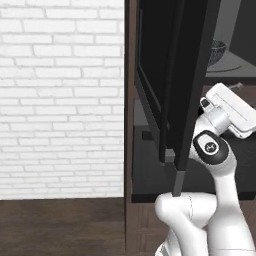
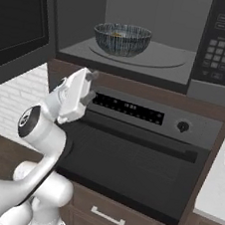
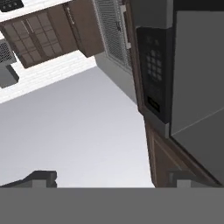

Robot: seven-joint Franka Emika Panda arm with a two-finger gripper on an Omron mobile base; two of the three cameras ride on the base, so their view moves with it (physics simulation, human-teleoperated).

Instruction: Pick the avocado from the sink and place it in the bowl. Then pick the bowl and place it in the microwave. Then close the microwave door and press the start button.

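Observation:
The grey ribbed bowl (image 2: 121, 39) stands on the turntable inside the microwave (image 2: 141, 58), and a golden bit of the avocado (image 2: 116, 34) shows within it. From the left base view the bowl (image 1: 217, 52) peeks out past the door. The microwave door (image 1: 175, 75) hangs wide open to the left, and its black glass (image 2: 21, 17) fills the upper left of the right base view. My gripper (image 2: 91, 86) is open and holds nothing, just below the cavity's front left corner and in front of the oven's display strip. The hand view has the gripper (image 3: 113, 179) looking up past the keypad (image 3: 155, 65).
The oven (image 2: 129, 152) with a round knob (image 2: 183, 126) and a bar handle sits directly under the microwave. Drawers (image 2: 106, 216) lie below it. A white brick wall (image 1: 60, 100) stands to the left. The open door's edge hangs close to my arm's elbow (image 1: 212, 147).

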